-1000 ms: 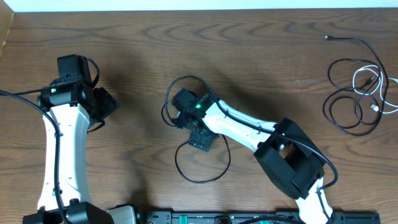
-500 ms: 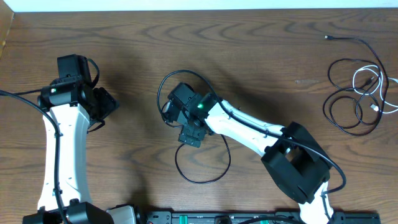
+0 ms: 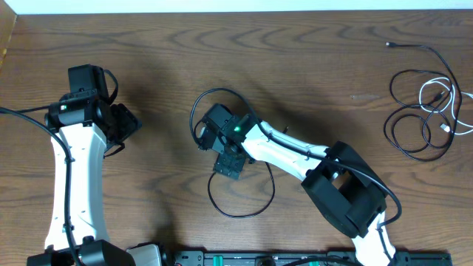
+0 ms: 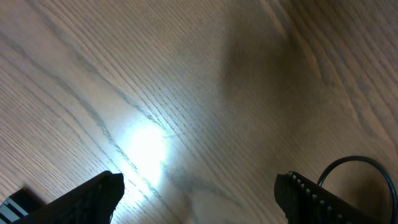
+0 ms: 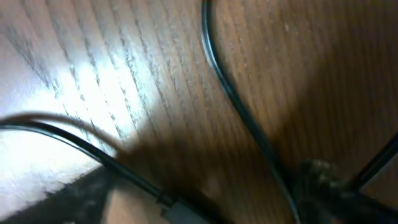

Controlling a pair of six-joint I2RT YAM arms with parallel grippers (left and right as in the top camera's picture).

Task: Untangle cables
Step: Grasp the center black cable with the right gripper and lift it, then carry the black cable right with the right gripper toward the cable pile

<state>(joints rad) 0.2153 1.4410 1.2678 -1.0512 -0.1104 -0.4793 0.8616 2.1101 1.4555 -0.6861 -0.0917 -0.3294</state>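
Note:
A loose black cable (image 3: 238, 213) lies in one loop at the table's middle. My right gripper (image 3: 202, 134) is low over it, jaws open. In the right wrist view my right gripper (image 5: 202, 200) straddles a cable strand with a small plug end (image 5: 186, 210), and a second strand (image 5: 239, 106) crosses toward the right finger. More black cables (image 3: 411, 125) and one white cord (image 3: 436, 90) lie bundled at the far right. My left gripper (image 3: 130, 123) is open and empty at the left; in the left wrist view it (image 4: 199, 194) hangs over bare wood.
A single black cord end (image 3: 392, 45) trails toward the back right corner. The table's back edge (image 3: 236, 10) runs along the top. A black cord arc (image 4: 354, 163) shows by the left gripper's right finger. The right arm (image 3: 295, 151) stretches across the middle.
My right gripper shifted slightly left, then a little back down-right, and the right arm's own cable moved to the left with it. The left arm has not moved.

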